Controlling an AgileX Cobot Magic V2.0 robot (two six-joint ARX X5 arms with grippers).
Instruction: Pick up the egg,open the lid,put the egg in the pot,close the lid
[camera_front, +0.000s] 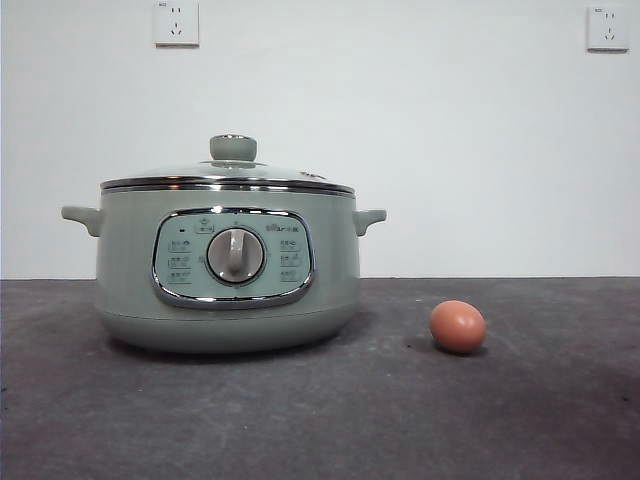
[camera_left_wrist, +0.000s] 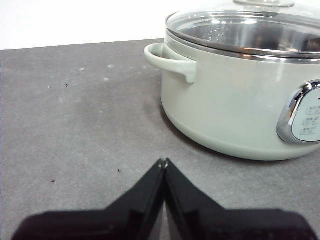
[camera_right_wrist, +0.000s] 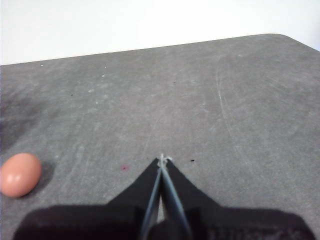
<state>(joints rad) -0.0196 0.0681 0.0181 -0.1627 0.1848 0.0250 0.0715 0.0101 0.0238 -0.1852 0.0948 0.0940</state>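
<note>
Item 1. Egg: small, brown-orange, lying on its side on the grey table, nearest the front camera, to one side of the pot and apart from it. Untouched. It also shows at the edge of the right wrist view.

Item 2. Right gripper: jaws pressed together, holding nothing, hovering over bare table with the egg off to one side. Judged the arm for the pick, since the egg lies in its view.

Item 3. Left gripper: jaws likewise closed and empty, low over the table, facing the pot's near side handle. Judged best placed for the knob.

Item 4. Pot: sage-green, control dial facing the front camera.

Item 5. Lid: glass-domed, chrome-rimmed, seated on the pot; knob on top.

Step in hand, as judged: the pick, not yet begun. Handling note: open the right jaws wide before descending, centre them across the egg's short axis, and close gently; the shell is smooth, round and likely to roll or crack.
</note>
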